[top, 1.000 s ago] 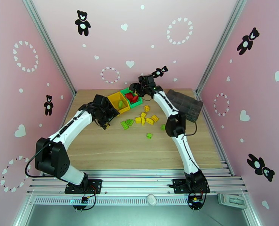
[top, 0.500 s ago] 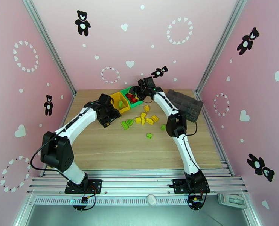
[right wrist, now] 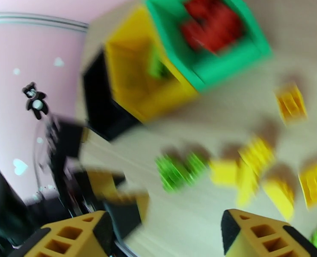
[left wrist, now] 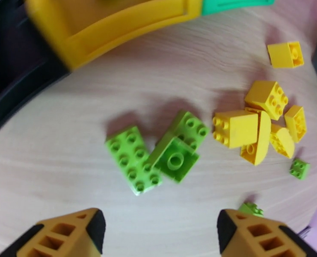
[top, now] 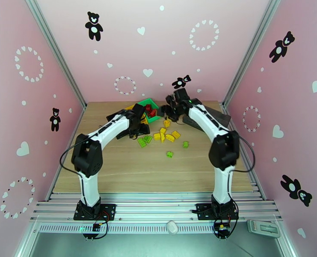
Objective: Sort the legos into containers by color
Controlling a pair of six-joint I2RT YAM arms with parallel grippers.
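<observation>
In the top external view, the left tool (top: 133,132) is seen low over the worktop (top: 158,176), just beside the green legos (top: 144,140) and nearer to them than the right tool (top: 169,111), which is held by the containers (top: 149,102) above the yellow legos (top: 167,135). In the left wrist view, the left tool (left wrist: 158,230) is shown open and empty; the green legos (left wrist: 134,161) lie straight ahead between its fingers, the longer brick's axis set obliquely to the jaw gap, the yellow bin (left wrist: 115,22) beyond. In the blurred right wrist view, the right tool (right wrist: 167,238) is likewise open with nothing held; red legos (right wrist: 209,22) are seen in the green bin (right wrist: 226,65). A pick by the left arm is judged likeliest.
</observation>
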